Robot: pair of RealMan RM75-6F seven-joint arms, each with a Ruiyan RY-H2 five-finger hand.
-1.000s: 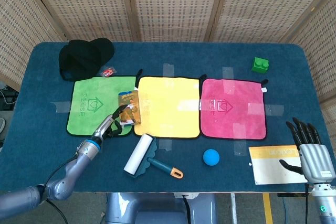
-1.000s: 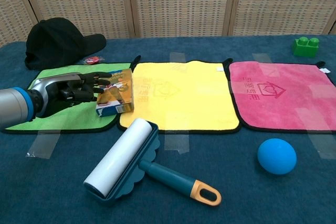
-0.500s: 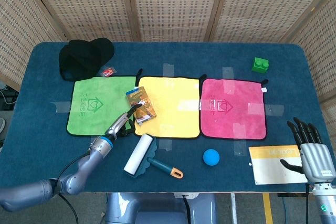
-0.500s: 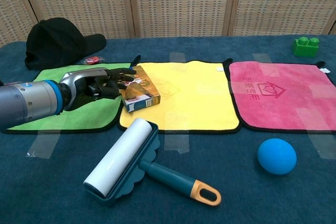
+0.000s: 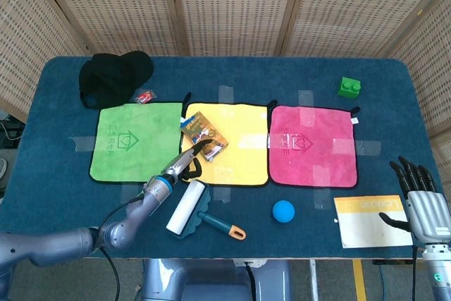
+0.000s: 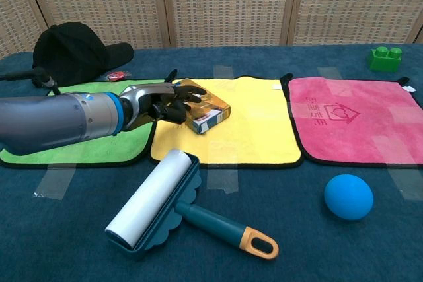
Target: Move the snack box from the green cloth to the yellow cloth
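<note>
The snack box [image 5: 205,135] [image 6: 207,107], orange with printed pictures, is over the left part of the yellow cloth [image 5: 236,156] [image 6: 251,130]. My left hand [image 5: 187,163] [image 6: 160,102] pushes against the box's left end, not gripping it. The box rests on the cloth. The green cloth [image 5: 130,142] [image 6: 99,153] to the left has nothing on it, and my left forearm crosses it in the chest view. My right hand [image 5: 421,202] hangs at the table's front right corner with fingers spread, holding nothing.
A lint roller [image 5: 189,206] [image 6: 153,197] lies just in front of the yellow cloth. A blue ball [image 5: 283,211] [image 6: 348,196], pink cloth [image 5: 312,144], green brick [image 5: 349,87], black cap [image 5: 113,75], small red packet [image 5: 145,95] and a yellow card [image 5: 370,220] lie around.
My left hand has pushed the snack box to the right, off the green cloth's edge and over the yellow cloth, turning it. The right hand has barely moved.
</note>
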